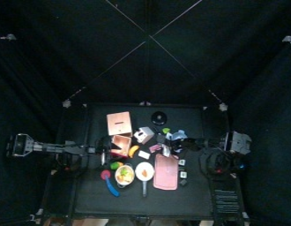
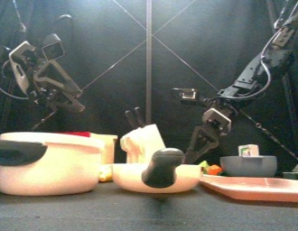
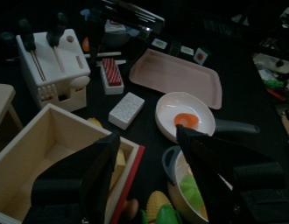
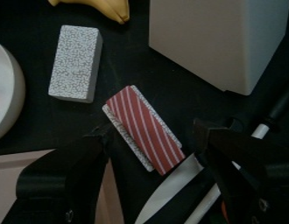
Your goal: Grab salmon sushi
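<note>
Right wrist view shows the right gripper (image 4: 153,162) with jaws spread apart, poised directly over the salmon sushi (image 4: 142,128) — a red-and-white striped block lying flat on the black table (image 4: 30,122). Neither jaw appears to touch it. Judged status: approach complete or nearly so; descent, closure and lift remain to be done.

A speckled grey block (image 4: 77,61) lies just beside the sushi, apart from it.

Left wrist view shows the left gripper (image 3: 153,179) with jaws open, holding nothing, hanging above the wooden box (image 3: 53,157). From this view the sushi (image 3: 112,75) lies between the white knife block (image 3: 47,61) and the pink tray (image 3: 172,74).

Containers:
- Wooden box — a yellow item visible inside.
- Pink tray — bare.
- White pan (image 3: 188,118) — holds an orange, yolk-like item (image 3: 186,119).
- Bowl (image 3: 188,188) under the left gripper — green items inside; identity cannot be determined.
</note>
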